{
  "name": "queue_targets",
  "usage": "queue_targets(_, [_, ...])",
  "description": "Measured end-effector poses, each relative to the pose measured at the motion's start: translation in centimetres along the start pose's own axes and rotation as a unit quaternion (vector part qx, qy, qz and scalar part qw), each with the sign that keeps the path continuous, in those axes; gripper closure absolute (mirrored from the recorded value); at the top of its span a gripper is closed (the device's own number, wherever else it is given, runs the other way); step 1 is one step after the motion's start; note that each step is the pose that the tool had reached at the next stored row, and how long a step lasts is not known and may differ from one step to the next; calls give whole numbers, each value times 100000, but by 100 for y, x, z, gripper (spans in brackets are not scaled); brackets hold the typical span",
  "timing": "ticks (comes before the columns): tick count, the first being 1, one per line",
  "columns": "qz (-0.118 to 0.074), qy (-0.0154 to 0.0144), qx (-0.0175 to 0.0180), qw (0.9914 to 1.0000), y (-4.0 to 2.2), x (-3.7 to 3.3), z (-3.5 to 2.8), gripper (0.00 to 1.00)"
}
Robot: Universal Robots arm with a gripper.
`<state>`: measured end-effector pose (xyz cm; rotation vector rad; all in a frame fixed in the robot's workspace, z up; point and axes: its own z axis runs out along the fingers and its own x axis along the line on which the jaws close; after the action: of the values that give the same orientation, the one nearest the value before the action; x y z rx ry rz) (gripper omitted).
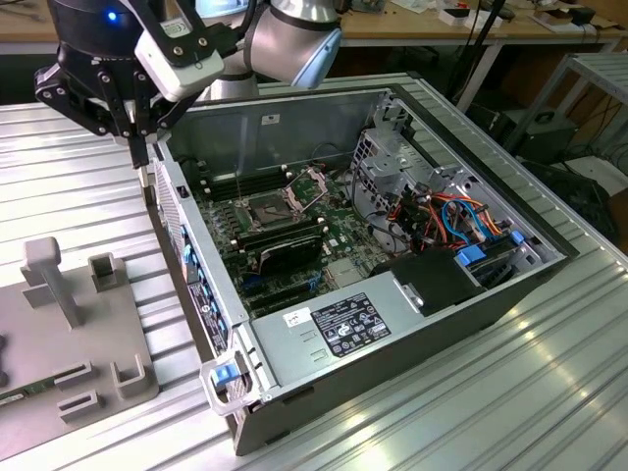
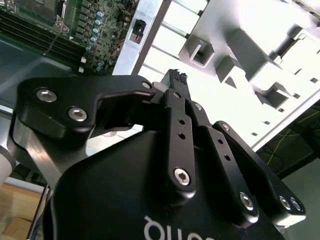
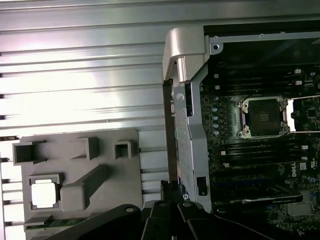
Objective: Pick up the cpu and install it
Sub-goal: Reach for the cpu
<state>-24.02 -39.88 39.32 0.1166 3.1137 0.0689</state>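
The cpu (image 3: 44, 194) is a small bright silver square lying flat in a pocket of the grey fixture tray (image 3: 107, 170) in the first wrist view. My gripper (image 1: 145, 162) hangs over the left wall of the open computer case (image 1: 211, 285) in the exterior view, between the tray (image 1: 78, 373) and the motherboard. Its black fingers (image 2: 175, 80) are pressed together with nothing between them. Inside the case the dark square cpu socket (image 3: 263, 116) lies uncovered, its metal frame (image 1: 304, 186) swung back. The gripper (image 3: 172, 192) is well away from the cpu and the socket (image 1: 267, 208).
Empty black memory slots (image 1: 280, 238) lie beside the socket. Drive cages and orange and blue cables (image 1: 446, 221) fill the case's right end in the exterior view, and a power supply (image 1: 343, 324) sits at its front. The case and tray rest on a ribbed metal table (image 1: 471, 402).
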Motion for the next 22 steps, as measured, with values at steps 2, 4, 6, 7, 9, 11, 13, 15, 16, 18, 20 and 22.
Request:
queue_targets(2, [1,1,4,100000,-1,16,-1,89])
queue_targets(4, [2,-2,0,100000,-2,31,-1,89])
queue_targets(6, [1,0,2,100000,-4,52,-1,89])
queue_targets(7, [-1,-1,3,100000,-5,62,-2,89])
queue_targets(9, [0,2,4,100000,-6,85,-3,89])
queue_targets(11, [1,1,5,100000,-8,100,-3,89])
queue_targets(13, [3,-2,2,100000,-9,115,-3,89])
queue_targets(15, [1,-2,3,100000,-10,129,-4,89])
queue_targets(16, [4,-3,2,100000,-10,136,-4,89])
queue_targets(18, [1,0,2,100000,-11,148,-4,89])
queue_targets(20, [1,-1,4,100000,-12,157,-4,89])
queue_targets(22, [-1,-1,2,100000,-13,168,-5,89])
